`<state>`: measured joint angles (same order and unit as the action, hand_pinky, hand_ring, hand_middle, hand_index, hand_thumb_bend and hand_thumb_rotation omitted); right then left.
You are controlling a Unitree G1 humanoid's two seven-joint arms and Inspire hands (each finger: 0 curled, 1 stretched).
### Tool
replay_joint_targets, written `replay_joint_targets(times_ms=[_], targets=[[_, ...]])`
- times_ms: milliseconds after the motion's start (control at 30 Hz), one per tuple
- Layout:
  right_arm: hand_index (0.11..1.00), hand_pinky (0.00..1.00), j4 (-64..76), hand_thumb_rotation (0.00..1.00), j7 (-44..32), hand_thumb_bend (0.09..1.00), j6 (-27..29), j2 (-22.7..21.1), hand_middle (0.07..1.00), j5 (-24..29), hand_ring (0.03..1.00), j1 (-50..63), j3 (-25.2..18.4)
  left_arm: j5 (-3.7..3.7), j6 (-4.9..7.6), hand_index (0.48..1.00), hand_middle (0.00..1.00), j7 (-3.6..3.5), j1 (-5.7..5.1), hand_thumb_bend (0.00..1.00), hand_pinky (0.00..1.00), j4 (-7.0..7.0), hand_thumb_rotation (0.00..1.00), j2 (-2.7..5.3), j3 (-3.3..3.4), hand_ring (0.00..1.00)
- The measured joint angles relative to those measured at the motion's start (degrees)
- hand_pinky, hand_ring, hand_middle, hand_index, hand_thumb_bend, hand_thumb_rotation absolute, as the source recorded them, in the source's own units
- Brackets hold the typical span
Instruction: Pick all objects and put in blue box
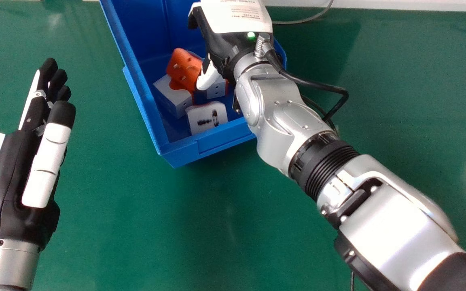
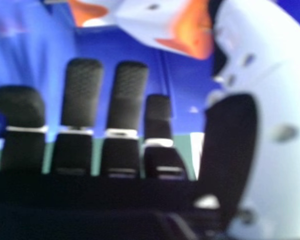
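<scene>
My left robot hand (image 1: 12,173), fingers extended, is above the green tabletop (image 1: 156,226), left of the blue box (image 1: 225,139). Box contents, left to right: a white block (image 1: 172,95); an orange-faced block (image 1: 184,68), tilted above it; a white block with dark shapes on its face, near the front wall; a white-and-orange block (image 1: 217,89) beside my right thumb. My right robot hand (image 1: 227,48) is over the box's right portion, fingers mostly closed.
</scene>
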<state>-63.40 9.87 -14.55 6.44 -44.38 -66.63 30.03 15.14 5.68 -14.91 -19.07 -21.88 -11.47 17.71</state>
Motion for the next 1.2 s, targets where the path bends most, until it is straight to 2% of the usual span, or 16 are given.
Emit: replay_joint_targets(times_ms=[67, 233, 367, 733, 867, 967, 1100, 1200], targets=[[0.588, 0.18, -0.1, 0.0, -0.3, 0.513, 0.6, -0.3, 0.512, 0.9, 0.395, 0.0, 0.0, 0.46, 0.02, 0.998, 1.0, -0.01, -0.15, 0.78, 1.0, 0.0, 0.97, 0.0, 0.11, 1.0], [0.579, 0.21, 0.0, 0.0, -1.4, 0.51, 0.8, -0.4, 0.505, 1.7, 0.388, 0.0, 0.0, 0.63, 0.04, 0.999, 1.0, 0.01, -0.33, 0.78, 1.0, 0.01, 0.97, 0.0, 0.14, 1.0], [0.574, 0.24, -0.1, 0.0, -1.5, 0.507, -0.8, 0.0, 0.492, 1.8, 0.383, -0.1, 0.2, 0.63, 0.13, 1.0, 1.0, 0.02, -0.33, 0.78, 1.0, 0.06, 0.96, -0.01, 0.14, 1.0], [0.518, 0.22, 1.9, 0.0, -2.5, 0.513, -4.4, 0.3, 0.507, 2.2, 0.395, -0.2, 1.0, 0.69, 0.4, 1.0, 1.0, -0.11, -0.34, 0.78, 1.0, 0.23, 0.96, -0.01, 0.14, 1.0], [0.505, 0.23, 4.9, 0.0, -2.5, 0.514, -4.8, -0.4, 0.513, 3.1, 0.401, -0.2, 0.7, 0.59, 0.52, 1.0, 1.0, 0.19, -0.35, 0.78, 1.0, 0.22, 0.96, 0.0, 0.13, 1.0], [0.662, 0.23, 8.2, 0.0, -3.1, 0.521, -4.9, -1.7, 0.511, 3.0, 0.407, -0.1, 1.2, 0.58, 0.57, 0.999, 1.0, 0.19, -0.33, 0.77, 1.0, 0.22, 0.97, 0.01, 0.01, 1.0], [0.729, 0.23, 13.0, 0.0, -5.7, 0.524, -6.4, -3.1, 0.509, 3.0, 0.409, 0.3, 1.7, 0.46, 0.66, 0.995, 0.99, 0.33, -0.34, 0.77, 1.0, 0.22, 0.97, 0.03, -0.04, 0.99], [0.755, 0.23, 17.3, 0.0, -7.8, 0.525, -7.7, -4.4, 0.51, 1.9, 0.408, 1.1, 2.9, 0.16, 0.66, 0.989, 0.99, 0.84, -0.36, 0.77, 1.0, 0.21, 0.97, 0.11, -0.16, 0.99]])
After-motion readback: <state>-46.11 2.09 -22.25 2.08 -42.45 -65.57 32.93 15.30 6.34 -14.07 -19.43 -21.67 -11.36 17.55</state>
